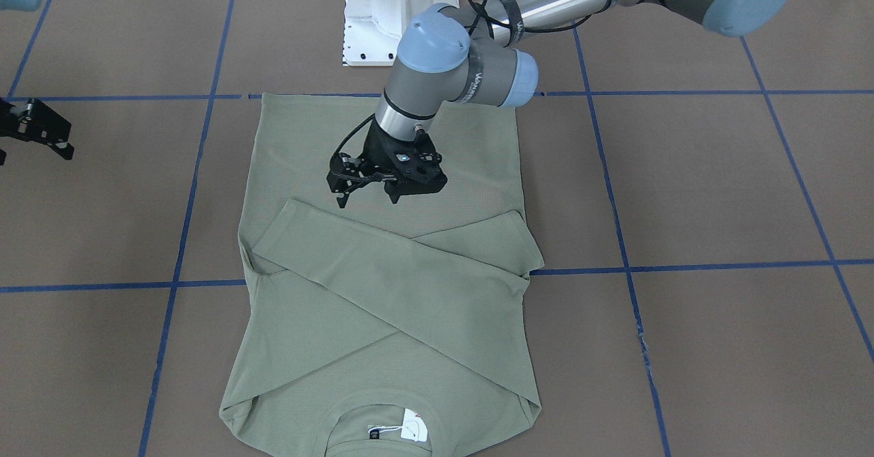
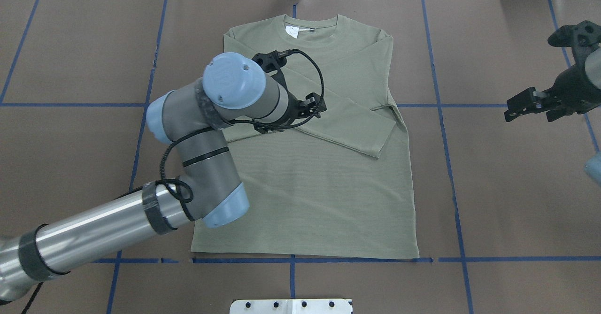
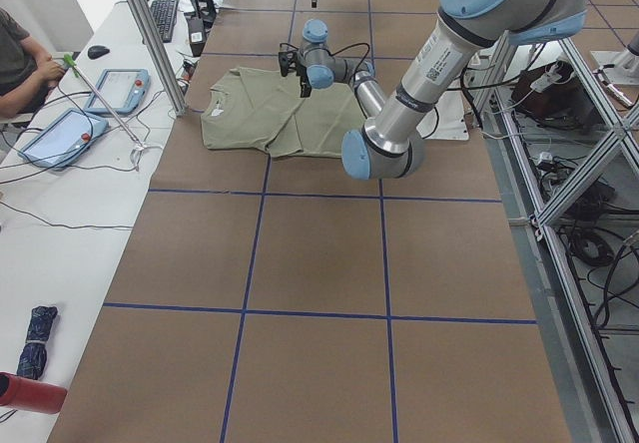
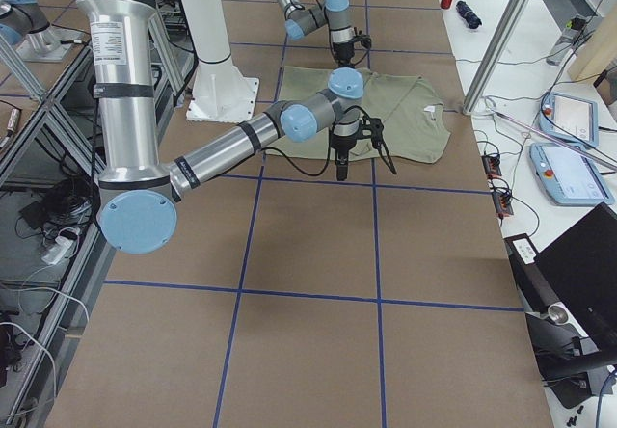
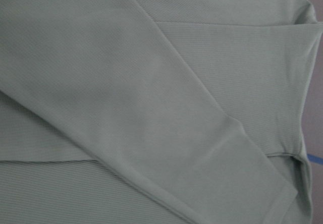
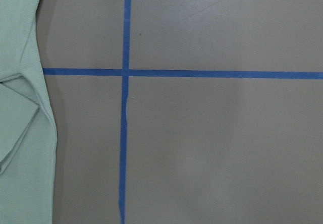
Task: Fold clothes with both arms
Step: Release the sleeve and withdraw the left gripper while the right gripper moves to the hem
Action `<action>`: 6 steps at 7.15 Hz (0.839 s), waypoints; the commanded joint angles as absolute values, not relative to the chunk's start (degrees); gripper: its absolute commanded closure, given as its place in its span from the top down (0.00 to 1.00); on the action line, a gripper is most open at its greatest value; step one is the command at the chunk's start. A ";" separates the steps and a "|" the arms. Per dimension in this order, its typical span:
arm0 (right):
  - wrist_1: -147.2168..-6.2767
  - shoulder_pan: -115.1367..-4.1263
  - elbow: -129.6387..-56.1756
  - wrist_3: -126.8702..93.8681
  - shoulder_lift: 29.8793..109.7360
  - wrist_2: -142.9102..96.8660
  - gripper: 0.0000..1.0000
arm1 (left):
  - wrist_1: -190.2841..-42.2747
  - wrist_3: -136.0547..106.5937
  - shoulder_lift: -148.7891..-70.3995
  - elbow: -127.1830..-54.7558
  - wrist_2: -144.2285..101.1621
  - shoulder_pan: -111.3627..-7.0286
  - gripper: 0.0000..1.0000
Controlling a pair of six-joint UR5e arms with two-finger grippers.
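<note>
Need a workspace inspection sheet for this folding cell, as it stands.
Surface: brown table with blue tape grid.
Job's things: green shirt flat, both sleeves crossed over chest.
Clutter: nothing seen.
Grippers: left gripper open, above the shirt; right gripper open, over bare table beside it.
Cables: black cable loops at left wrist.
Surroundings: person and tablets at side bench.
</note>
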State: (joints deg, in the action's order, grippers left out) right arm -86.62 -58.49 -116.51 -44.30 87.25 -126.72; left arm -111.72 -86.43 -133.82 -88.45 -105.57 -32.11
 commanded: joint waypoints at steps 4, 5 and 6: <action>-79.73 -29.26 -126.18 -79.20 90.86 -107.39 1.00 | -104.08 -75.33 -114.61 -111.96 -107.14 -33.92 0.99; -79.72 -22.92 -126.56 -82.76 90.79 -102.79 1.00 | -103.89 -74.97 -113.48 -113.10 -106.79 -34.01 0.99; -79.63 -18.41 -126.48 -84.62 90.44 -99.79 1.00 | -104.06 -75.06 -111.55 -114.25 -106.35 -34.01 0.99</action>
